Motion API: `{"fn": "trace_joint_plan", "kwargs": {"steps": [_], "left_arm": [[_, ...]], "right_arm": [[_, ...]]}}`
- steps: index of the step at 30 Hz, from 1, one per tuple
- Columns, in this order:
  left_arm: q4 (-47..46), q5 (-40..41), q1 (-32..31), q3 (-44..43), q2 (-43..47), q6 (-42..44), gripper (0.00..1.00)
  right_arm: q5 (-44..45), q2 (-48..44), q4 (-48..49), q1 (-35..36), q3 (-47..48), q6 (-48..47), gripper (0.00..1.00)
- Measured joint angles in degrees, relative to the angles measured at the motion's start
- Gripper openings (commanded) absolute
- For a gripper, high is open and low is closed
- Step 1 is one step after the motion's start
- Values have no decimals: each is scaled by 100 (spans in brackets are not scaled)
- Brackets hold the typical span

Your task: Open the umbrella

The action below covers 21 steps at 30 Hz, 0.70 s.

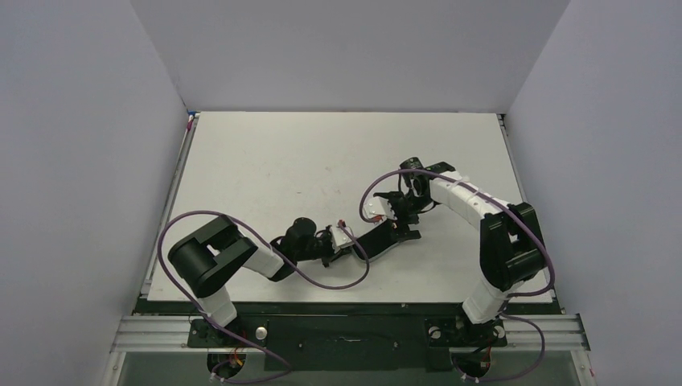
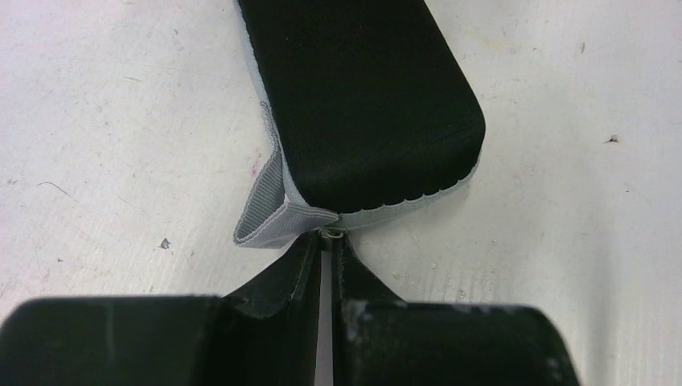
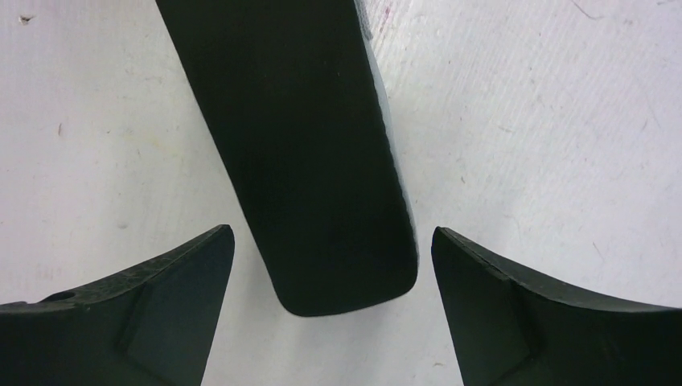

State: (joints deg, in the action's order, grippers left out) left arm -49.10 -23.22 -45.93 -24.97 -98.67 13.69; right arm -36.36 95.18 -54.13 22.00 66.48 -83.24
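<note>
No peach-tan canopy, shaft or handle of the umbrella shows in any view. A black oblong pouch (image 1: 371,236) with a grey zip edge lies flat on the white table (image 1: 281,169). In the left wrist view the pouch (image 2: 362,96) has a grey fabric loop (image 2: 261,209) at its near end. My left gripper (image 2: 328,237) is shut on a small metal zip pull at that end; it can't be made out in the top view (image 1: 347,243). My right gripper (image 3: 332,231) is open, its fingers on either side of the pouch's other end (image 3: 322,161), apart from it.
Grey walls enclose the table on three sides. A metal rail (image 1: 181,177) runs along the left edge and another (image 1: 508,161) along the right. Purple cables (image 1: 322,283) loop over both arms near the front edge.
</note>
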Motion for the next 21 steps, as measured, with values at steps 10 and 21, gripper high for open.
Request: {"fn": "trace_joint_plan", "kwargs": {"steps": [10,21], "left_arm": [[2,-48,15,-50,-57,50,0],[52,-70,114,-22,55,52,0]], "right_arm": [[409,719,-424,385,638,-9,78],[772,737,-409,555,474,573,29]]}}
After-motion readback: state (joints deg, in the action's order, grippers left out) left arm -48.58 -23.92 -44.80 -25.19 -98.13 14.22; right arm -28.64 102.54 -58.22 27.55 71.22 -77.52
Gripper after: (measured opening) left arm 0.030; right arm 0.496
